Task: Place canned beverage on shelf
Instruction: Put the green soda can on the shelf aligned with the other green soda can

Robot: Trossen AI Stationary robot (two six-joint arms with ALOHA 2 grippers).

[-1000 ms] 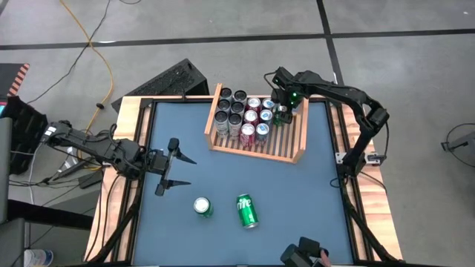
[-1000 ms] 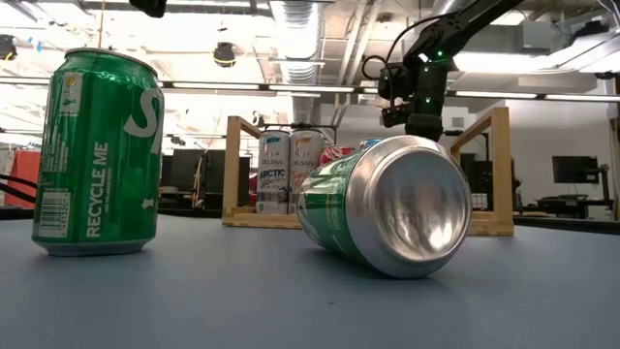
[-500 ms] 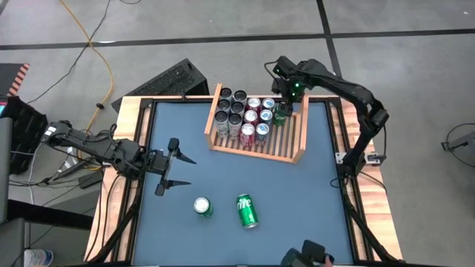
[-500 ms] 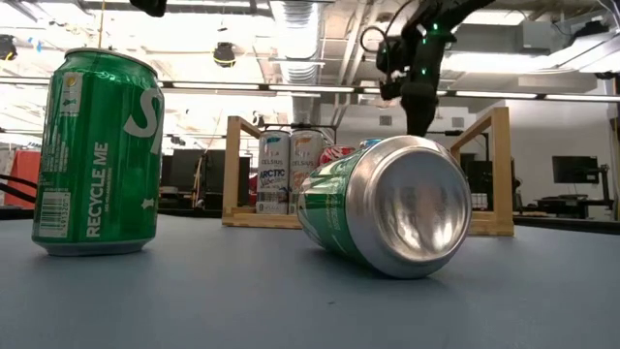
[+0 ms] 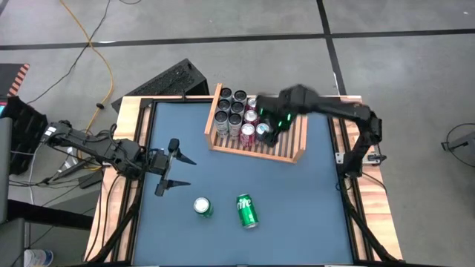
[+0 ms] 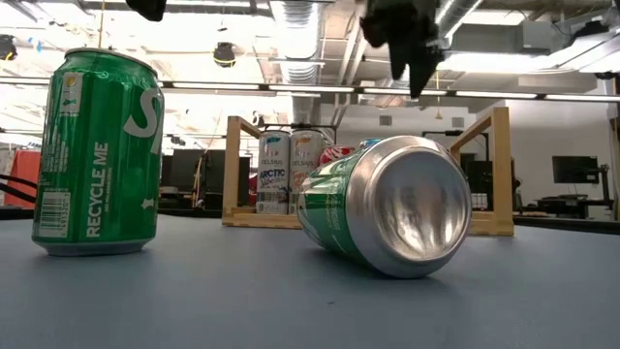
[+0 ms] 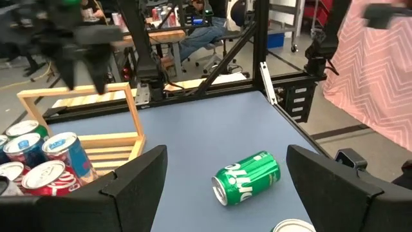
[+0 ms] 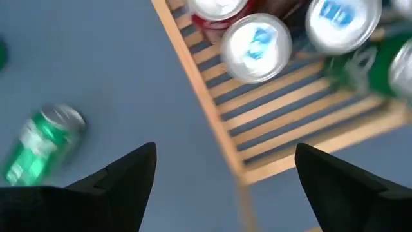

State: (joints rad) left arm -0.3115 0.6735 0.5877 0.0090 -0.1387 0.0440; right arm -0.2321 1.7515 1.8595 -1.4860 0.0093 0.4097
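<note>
Right gripper [image 5: 269,132] has risen above the shelf [image 5: 286,150]

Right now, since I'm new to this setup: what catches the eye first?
The wooden shelf at the table's far side, packed with upright cans, with the open right gripper above it. Nearer, two green cans sit on the blue mat: one upright, one on its side.

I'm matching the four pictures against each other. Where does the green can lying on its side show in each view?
High view: lying can on the near mat, right of the upright can.
Low view: centre foreground, base facing the camera.
Left wrist view: lower middle.
Right wrist view: left edge, blurred.
Shared landmark: the shelf.
</note>
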